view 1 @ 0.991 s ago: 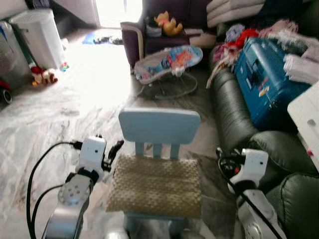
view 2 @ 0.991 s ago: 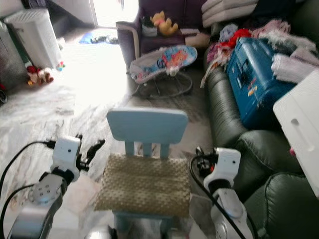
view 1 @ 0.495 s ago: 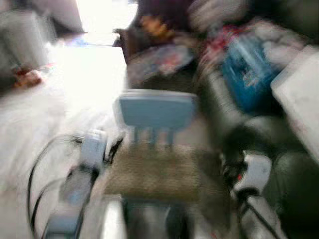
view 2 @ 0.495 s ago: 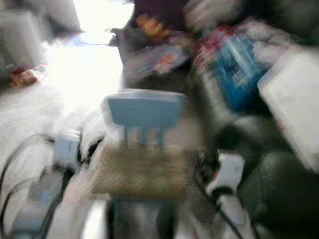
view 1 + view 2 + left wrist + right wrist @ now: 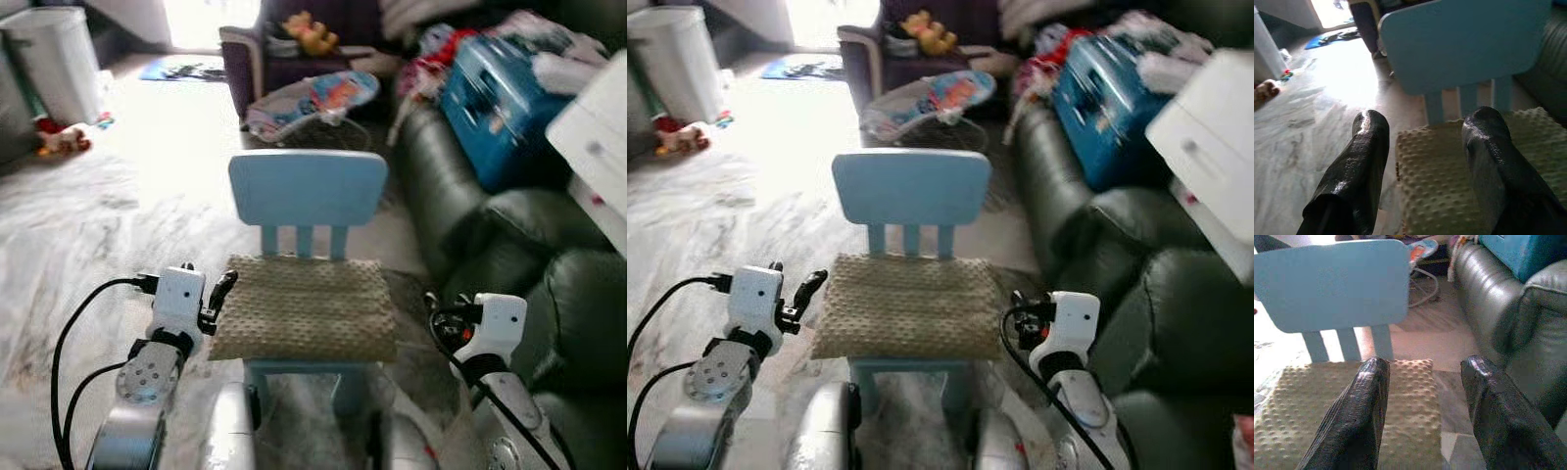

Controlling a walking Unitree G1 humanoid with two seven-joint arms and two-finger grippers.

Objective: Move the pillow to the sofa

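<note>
A beige bumpy pillow (image 5: pixel 306 306) lies flat on the seat of a small light-blue chair (image 5: pixel 308 189) right before me. My left gripper (image 5: pixel 219 293) hovers open beside the pillow's left edge; in the left wrist view its fingers (image 5: pixel 1359 166) straddle the pillow's corner (image 5: pixel 1435 181). At the pillow's right edge my right gripper (image 5: pixel 1017 321) is open too, and the right wrist view has its fingers (image 5: pixel 1362 406) above the pillow's corner (image 5: pixel 1410 391). The dark green leather sofa (image 5: pixel 509 235) runs along the right side.
On the sofa lie a blue suitcase (image 5: pixel 495 103), clothes and a white box (image 5: pixel 598 147). Beyond the chair stands a baby bouncer (image 5: pixel 313 103), then a purple armchair (image 5: pixel 265 59) with a yellow plush toy. A white bin (image 5: pixel 59 54) stands far left on the marble floor.
The camera has shaken and tilted, so the chair and pillow now sit a little higher in view. Both grippers stay open at the pillow's sides.
</note>
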